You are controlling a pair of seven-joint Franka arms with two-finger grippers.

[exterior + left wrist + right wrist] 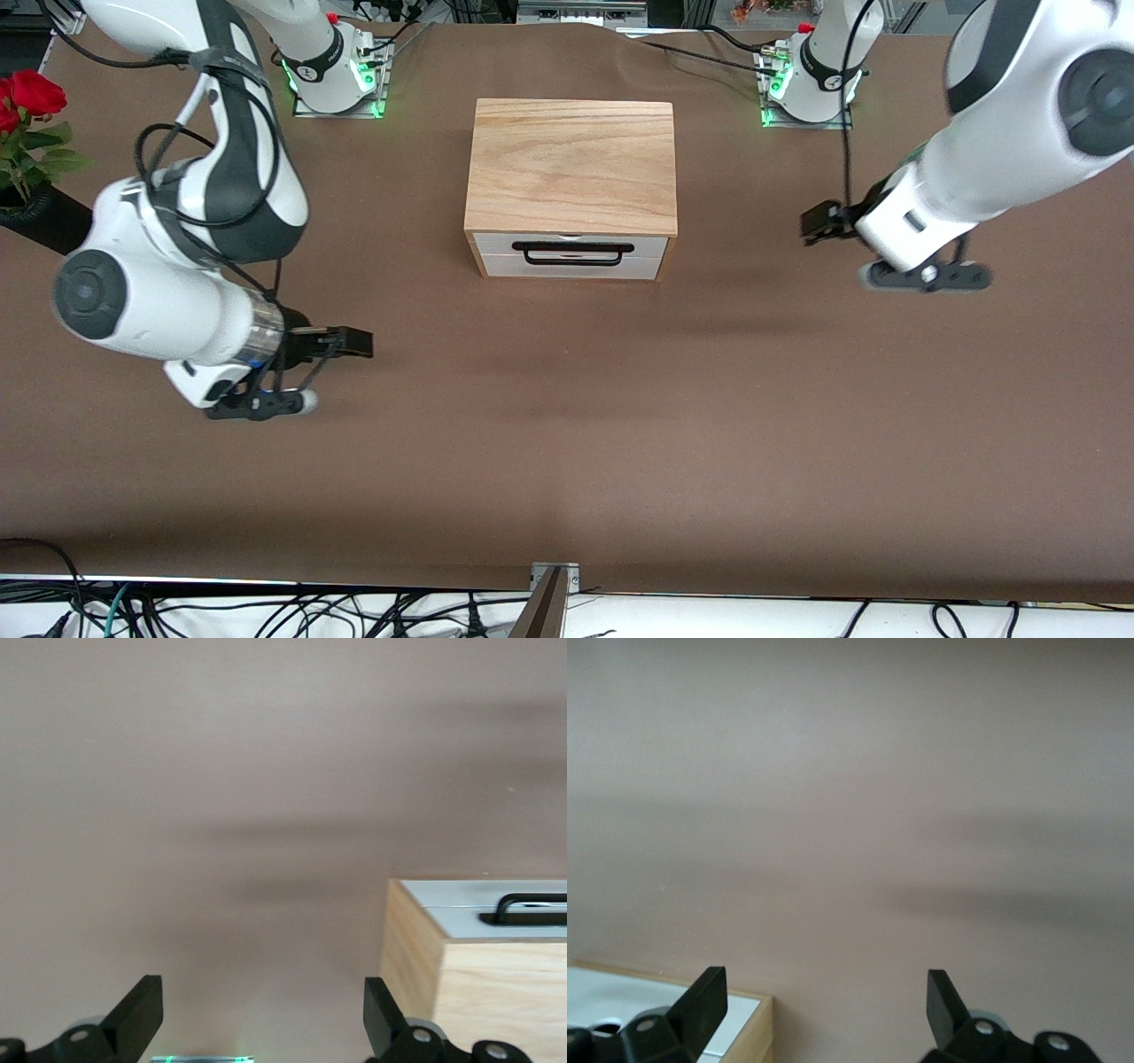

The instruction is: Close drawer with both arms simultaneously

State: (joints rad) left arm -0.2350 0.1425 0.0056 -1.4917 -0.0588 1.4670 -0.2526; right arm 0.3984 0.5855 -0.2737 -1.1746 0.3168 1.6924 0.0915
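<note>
The oak box stands mid-table between the two arm bases. The drawer sits in the box with its white front panel level with the box's front, and its black bar handle faces the front camera. My left gripper hovers over bare table beside the box toward the left arm's end. It is open and empty in the left wrist view, which shows the drawer's front. My right gripper hovers over bare table toward the right arm's end. It is open and empty, with the drawer's front at the picture's edge.
Red roses in a black pot stand at the right arm's end of the table. Brown cloth covers the table. Cables lie along the edge nearest the front camera. The arm bases stand farther from the front camera than the box.
</note>
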